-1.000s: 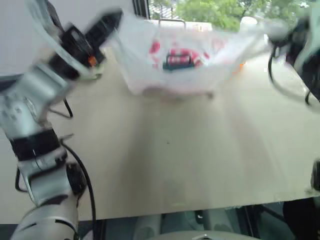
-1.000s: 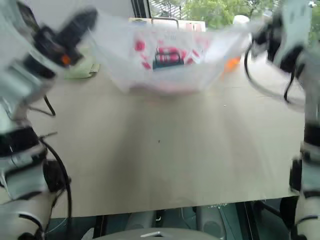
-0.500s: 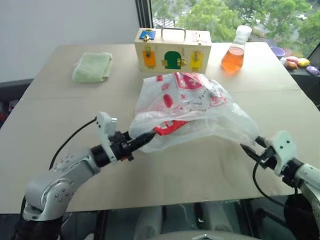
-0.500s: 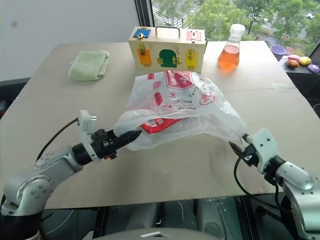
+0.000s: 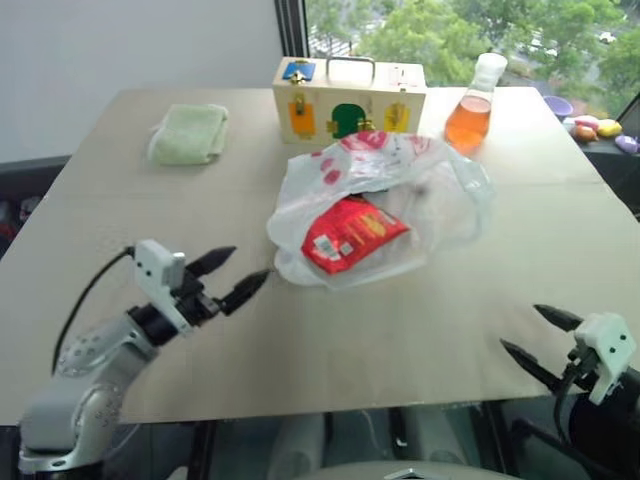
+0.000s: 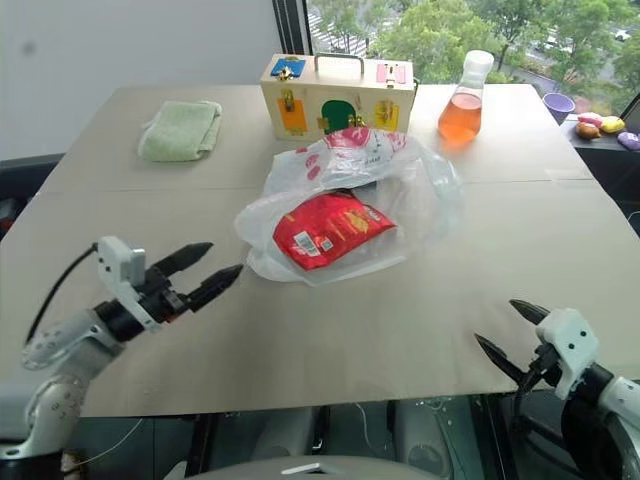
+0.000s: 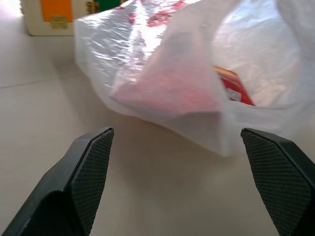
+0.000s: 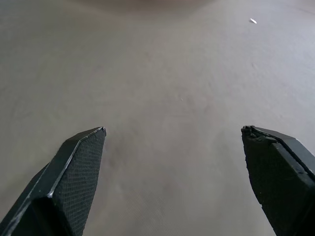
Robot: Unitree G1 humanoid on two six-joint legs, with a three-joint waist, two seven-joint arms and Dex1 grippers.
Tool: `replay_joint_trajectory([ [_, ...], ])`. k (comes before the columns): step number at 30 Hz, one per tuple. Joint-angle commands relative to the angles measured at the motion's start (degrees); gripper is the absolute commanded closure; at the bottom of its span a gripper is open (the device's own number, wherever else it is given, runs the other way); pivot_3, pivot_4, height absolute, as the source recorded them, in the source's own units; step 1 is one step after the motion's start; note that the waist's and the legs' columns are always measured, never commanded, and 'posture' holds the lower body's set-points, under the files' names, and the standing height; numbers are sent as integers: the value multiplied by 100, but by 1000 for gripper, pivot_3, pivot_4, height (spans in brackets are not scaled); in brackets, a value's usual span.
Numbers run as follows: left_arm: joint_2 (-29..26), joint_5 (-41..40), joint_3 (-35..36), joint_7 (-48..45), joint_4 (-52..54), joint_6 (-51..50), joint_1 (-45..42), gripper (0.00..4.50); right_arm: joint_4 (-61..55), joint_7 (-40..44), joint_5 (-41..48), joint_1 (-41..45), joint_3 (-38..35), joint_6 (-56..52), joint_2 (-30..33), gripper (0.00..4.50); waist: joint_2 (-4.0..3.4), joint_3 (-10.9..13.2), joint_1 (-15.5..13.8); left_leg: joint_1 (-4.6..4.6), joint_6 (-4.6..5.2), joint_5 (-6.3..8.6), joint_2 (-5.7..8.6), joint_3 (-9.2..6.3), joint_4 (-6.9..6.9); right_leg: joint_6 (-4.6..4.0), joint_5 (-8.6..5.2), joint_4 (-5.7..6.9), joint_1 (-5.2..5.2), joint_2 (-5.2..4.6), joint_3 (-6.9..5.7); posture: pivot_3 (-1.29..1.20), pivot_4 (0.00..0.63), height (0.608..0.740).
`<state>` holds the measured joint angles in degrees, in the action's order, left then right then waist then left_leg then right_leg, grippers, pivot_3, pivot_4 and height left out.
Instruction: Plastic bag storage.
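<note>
The plastic bag (image 5: pixel 400 185), crinkly translucent white film with red print, lies slumped on the table (image 5: pixel 400 330) in front of the wooden box (image 5: pixel 348 100). A shiny red snack packet (image 5: pixel 352 232) shows through its near side. My left gripper (image 5: pixel 248 264) is open and empty, pointing at the bag's near-left edge, a short gap away. In the left wrist view the bag (image 7: pixel 167 73) lies just beyond the spread fingers. My right gripper (image 5: pixel 520 327) is open and empty by the table's near right edge, well clear of the bag, over bare tabletop (image 8: pixel 172 73).
A folded green towel (image 5: pixel 187 133) lies at the back left. A flask of orange liquid (image 5: pixel 470 105) stands right of the wooden box, close behind the bag. Small coloured items (image 5: pixel 590 127) sit off the far right edge.
Both grippers have opened and let go of the bag, then dropped and drawn back toward the near edge. The bag has fallen from being stretched between them into a heap on the table.
</note>
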<state>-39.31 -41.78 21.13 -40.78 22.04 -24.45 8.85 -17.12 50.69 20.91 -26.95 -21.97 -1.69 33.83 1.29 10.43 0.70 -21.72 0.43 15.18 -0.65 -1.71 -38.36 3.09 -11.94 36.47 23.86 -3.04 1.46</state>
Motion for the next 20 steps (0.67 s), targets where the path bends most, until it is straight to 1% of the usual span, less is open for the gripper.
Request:
replay_joint_trajectory([
  [1,-148,-41,157,-399,40,49,70,156,283,213,125,132,-266,431,129,40,-3,0,11,-1,0,0,0,1,1,0,0,0,0,0,0,0,150,740],
  [7,-56,-61,259,-419,68,-12,182,156,550,306,199,369,-369,640,219,40,-4,0,1,-5,2,2,0,5,2,0,0,-7,1,-1,4,0,150,740],
  [10,-123,-28,44,-652,364,-72,484,156,783,261,240,719,-361,565,311,40,-4,0,-2,-4,2,1,0,4,2,0,0,-7,0,-1,2,0,150,740],
  [13,-65,184,-329,-865,649,59,944,156,1327,329,136,1368,-278,604,569,40,-7,-1,43,-2,3,2,1,20,2,1,1,-9,-1,-4,15,0,150,740],
  [16,93,291,-506,-854,768,181,1160,156,1774,497,111,1833,-176,584,829,40,-7,-1,17,0,7,4,3,21,2,1,1,-9,-1,-4,16,0,150,740],
  [20,216,175,-299,-760,663,178,1096,156,1987,735,90,2137,-152,521,1192,40,-12,-2,-36,-6,7,4,1,-3,2,-1,0,-8,-1,3,-4,0,150,740],
])
